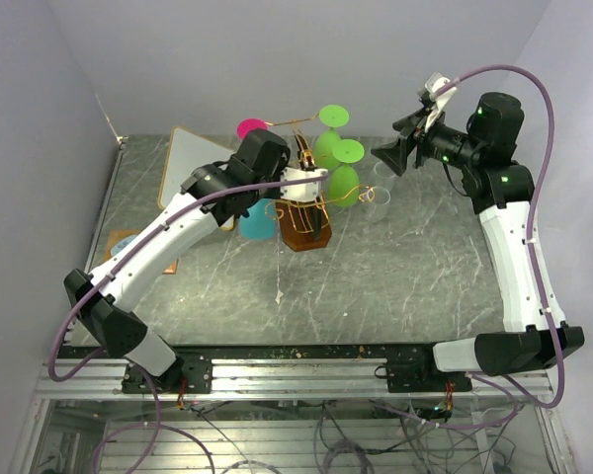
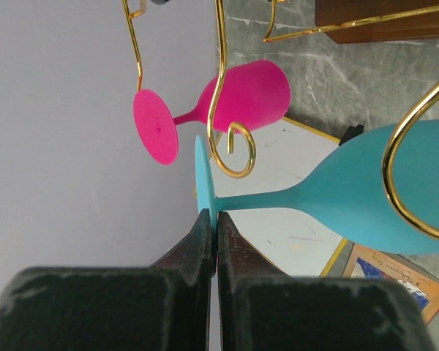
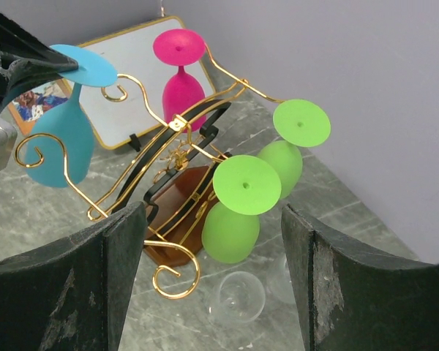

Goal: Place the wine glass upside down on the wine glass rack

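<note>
You face a grey marbled table (image 1: 395, 281), enclosed by plain pale lilac walls (image 1: 277, 49), under even, diffuse light.

It looks like a robotics lab test cell: plain pale-lilac walls (image 1: 277, 59) box in a grey marble-patterned worktop (image 1: 376, 276), white-and-black robot arms (image 1: 509, 247) bolt onto a slotted aluminium rail (image 1: 277, 380), and tangled wires (image 1: 336, 434) hang loose.

Light: bright, even, soft.
Shadows: faint, short, on the worktop (image 1: 405, 276).
Focus: left claw (image 2: 216, 219) near the lens slightly blurred; background sharp.
</note>
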`<state>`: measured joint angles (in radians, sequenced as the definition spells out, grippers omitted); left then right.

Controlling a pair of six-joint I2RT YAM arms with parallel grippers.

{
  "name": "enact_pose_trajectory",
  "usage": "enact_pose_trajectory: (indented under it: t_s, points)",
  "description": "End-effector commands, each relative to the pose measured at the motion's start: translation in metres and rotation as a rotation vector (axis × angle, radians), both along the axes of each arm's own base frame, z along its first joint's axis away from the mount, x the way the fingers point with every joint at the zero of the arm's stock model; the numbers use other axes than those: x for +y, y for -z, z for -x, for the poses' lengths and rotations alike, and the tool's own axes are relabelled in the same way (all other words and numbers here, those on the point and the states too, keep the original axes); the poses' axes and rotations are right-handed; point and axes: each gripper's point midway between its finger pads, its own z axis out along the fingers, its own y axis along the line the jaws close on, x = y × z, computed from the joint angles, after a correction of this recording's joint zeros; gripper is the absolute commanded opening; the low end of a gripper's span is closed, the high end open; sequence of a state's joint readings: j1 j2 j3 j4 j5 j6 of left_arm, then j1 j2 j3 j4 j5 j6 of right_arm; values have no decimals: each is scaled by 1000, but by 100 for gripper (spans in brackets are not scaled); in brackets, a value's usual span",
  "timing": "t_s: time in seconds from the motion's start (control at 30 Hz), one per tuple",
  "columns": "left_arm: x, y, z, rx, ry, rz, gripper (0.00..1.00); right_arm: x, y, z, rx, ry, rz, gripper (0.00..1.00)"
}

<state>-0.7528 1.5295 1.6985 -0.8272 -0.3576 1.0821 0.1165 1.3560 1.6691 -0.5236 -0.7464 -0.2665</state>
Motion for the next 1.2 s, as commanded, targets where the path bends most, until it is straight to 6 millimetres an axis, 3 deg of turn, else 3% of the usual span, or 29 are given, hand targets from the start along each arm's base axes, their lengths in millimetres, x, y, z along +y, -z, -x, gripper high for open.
enact_pose_trajectory:
  t_s: [0.0,0.2,0.43,0.77,1.17]
  points:
    - [-15,-8,-7,-58,10,6,7,-3,-5,4,-18,-4,-14,74]
    - [-35,-9,-13,-83,35,25,7,-5,-3,5,-13,-2,-18,74]
    - [-43,-7,-28,-124,2,40,7,-7,-1,8,-13,-1,-18,74]
    - [-40,-2,-42,-153,-118,67,7,-9,-2,9,-15,0,-19,74]
    - [-19,4,-50,-153,-200,57,7,-10,-2,11,-13,-2,-23,74]
